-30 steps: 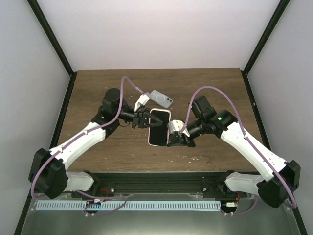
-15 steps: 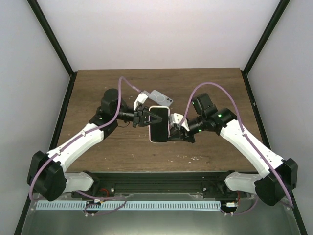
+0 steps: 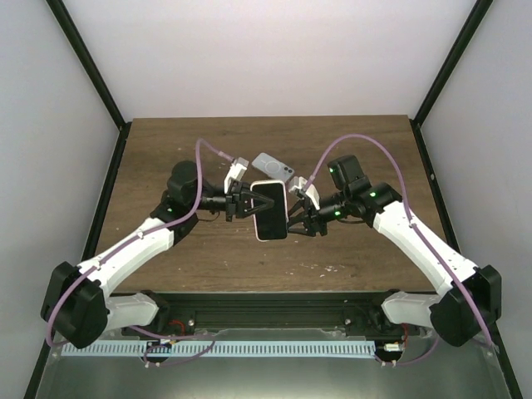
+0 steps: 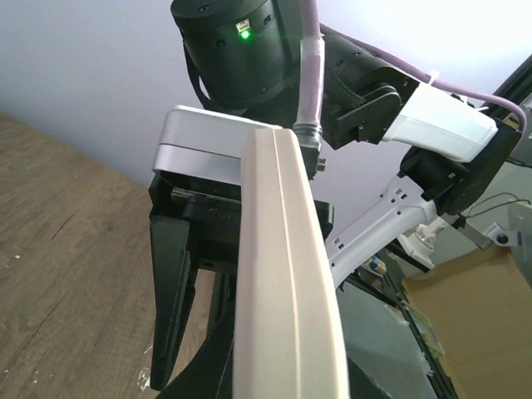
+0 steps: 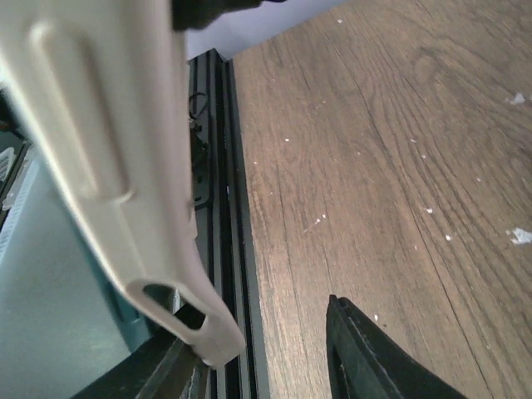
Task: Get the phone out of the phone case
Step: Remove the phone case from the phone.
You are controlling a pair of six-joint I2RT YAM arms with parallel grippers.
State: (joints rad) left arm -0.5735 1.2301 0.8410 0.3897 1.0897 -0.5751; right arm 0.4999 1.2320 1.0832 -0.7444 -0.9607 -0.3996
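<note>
Above mid-table [image 3: 166, 150], off the wood: phone [image 3: 269, 214] seated in its cream case [image 4: 283, 274], hanging between the two arms. Far end sits just by a grey item [image 3: 274, 166] on the table; contact can't be judged.

Grip: the left gripper [image 3: 248, 202] meets the left long edge and looks clamped on the case. This is judged from the top view, and its own fingers show on either side of the case in the left wrist view. At the right long edge the right gripper [image 3: 293, 220] has its jaws parted. The case rests by one side, the other finger [image 5: 357, 357] well apart.

Risks (judgement):
- Hold is one-sided. A push from the right could twist the case in the left grip or knock it down onto the table.
- If the right pinches case and phone together, nothing separates.
- Peeling only one corner may let the lip snap back.

Orientation: screen up. Long axis runs near–far, almost square to the near edge. Which end is the top can't be told.
</note>
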